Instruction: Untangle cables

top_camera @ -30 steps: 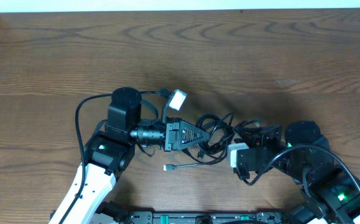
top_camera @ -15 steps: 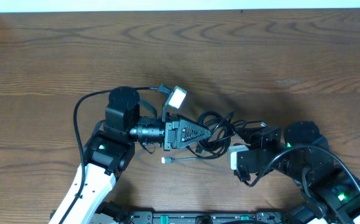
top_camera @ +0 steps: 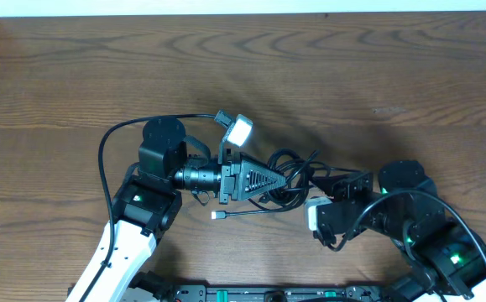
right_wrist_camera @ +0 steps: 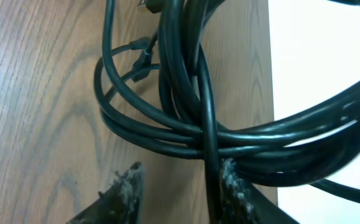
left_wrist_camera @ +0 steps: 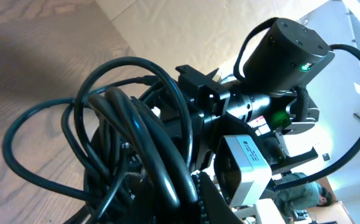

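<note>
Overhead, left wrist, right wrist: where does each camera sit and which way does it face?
Overhead: above the table, facing straight down; both arms show, left gripper at the cables.
Left wrist: on the left arm, facing across the cables toward the right arm; its own gripper barely shows.
Right wrist: on the right arm, facing down at cables held above the wood; right gripper fingers, open, at bottom.
Shared: all three see the cables; overhead and left wrist see the right arm.
</note>
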Controlling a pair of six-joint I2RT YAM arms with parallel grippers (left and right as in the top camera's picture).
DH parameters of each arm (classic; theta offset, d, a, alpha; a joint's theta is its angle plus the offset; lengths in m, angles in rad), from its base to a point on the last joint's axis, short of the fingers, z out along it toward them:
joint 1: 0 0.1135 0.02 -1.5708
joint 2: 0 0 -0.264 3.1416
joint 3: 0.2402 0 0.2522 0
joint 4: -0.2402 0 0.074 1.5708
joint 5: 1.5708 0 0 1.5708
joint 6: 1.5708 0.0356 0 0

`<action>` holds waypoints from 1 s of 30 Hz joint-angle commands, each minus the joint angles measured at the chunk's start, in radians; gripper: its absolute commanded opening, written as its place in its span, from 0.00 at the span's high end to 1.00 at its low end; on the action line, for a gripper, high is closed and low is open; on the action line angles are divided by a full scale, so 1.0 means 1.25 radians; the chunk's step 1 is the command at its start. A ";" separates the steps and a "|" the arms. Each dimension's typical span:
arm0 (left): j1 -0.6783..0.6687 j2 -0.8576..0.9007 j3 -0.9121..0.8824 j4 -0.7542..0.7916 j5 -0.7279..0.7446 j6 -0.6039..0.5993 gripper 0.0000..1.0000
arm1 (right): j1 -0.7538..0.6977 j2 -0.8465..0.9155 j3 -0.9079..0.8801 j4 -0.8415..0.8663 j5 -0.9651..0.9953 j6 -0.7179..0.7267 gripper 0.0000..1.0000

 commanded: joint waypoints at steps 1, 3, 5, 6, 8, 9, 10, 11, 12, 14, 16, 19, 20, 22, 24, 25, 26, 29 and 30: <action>0.001 -0.012 0.017 0.012 0.066 0.002 0.92 | -0.005 0.011 0.005 0.008 -0.025 0.002 0.64; 0.001 -0.012 0.017 0.013 0.076 0.002 0.92 | -0.005 0.017 0.005 0.016 -0.026 0.002 0.64; 0.001 -0.012 0.017 0.013 0.076 0.002 0.93 | -0.005 0.025 0.005 0.025 -0.037 0.002 0.66; 0.001 -0.012 0.017 0.014 0.075 0.002 0.93 | -0.005 0.028 0.005 0.028 -0.043 0.002 0.67; 0.001 -0.012 0.017 0.014 0.075 0.002 0.93 | -0.005 0.035 0.005 0.028 -0.048 0.002 0.70; 0.001 -0.012 0.017 0.014 0.075 0.002 0.92 | -0.005 0.037 0.005 0.028 -0.048 0.002 0.74; 0.001 -0.012 0.017 0.017 0.075 0.002 0.93 | -0.005 0.038 0.005 0.027 -0.047 0.002 0.85; 0.001 -0.012 0.017 0.019 0.075 0.002 0.93 | -0.005 0.039 0.005 0.028 -0.046 0.002 0.99; 0.001 -0.012 0.017 0.020 0.075 0.002 0.92 | -0.005 0.040 0.005 0.028 -0.045 0.002 0.99; 0.002 -0.012 0.017 0.022 0.074 0.005 0.93 | -0.005 0.040 0.005 0.029 -0.045 0.003 0.99; 0.002 -0.012 0.017 0.022 0.072 0.005 0.92 | -0.005 0.040 0.005 0.043 -0.045 0.040 0.99; 0.004 -0.012 0.017 0.022 0.066 0.005 0.93 | -0.005 0.036 0.006 0.079 -0.021 0.110 0.99; 0.004 -0.012 0.017 0.022 0.061 0.005 0.92 | -0.005 0.033 0.006 0.093 -0.012 0.134 0.99; 0.004 -0.012 0.017 0.016 0.033 0.005 0.92 | -0.005 0.020 0.006 0.126 -0.010 0.179 0.99; 0.004 -0.011 0.017 0.012 0.004 0.005 0.93 | -0.005 0.002 0.006 0.153 -0.018 0.215 0.99; 0.004 -0.011 0.017 0.012 -0.008 0.005 0.92 | -0.005 -0.009 0.006 0.165 -0.022 0.230 0.99; 0.004 -0.011 0.017 0.009 -0.025 0.005 0.93 | -0.005 -0.023 0.006 0.175 -0.027 0.248 0.99; 0.004 -0.011 0.017 0.009 -0.066 0.004 0.93 | -0.005 -0.067 0.006 0.191 -0.034 0.300 0.99; 0.004 -0.011 0.017 0.002 -0.088 0.004 0.92 | -0.005 -0.086 0.006 0.194 -0.034 0.320 0.99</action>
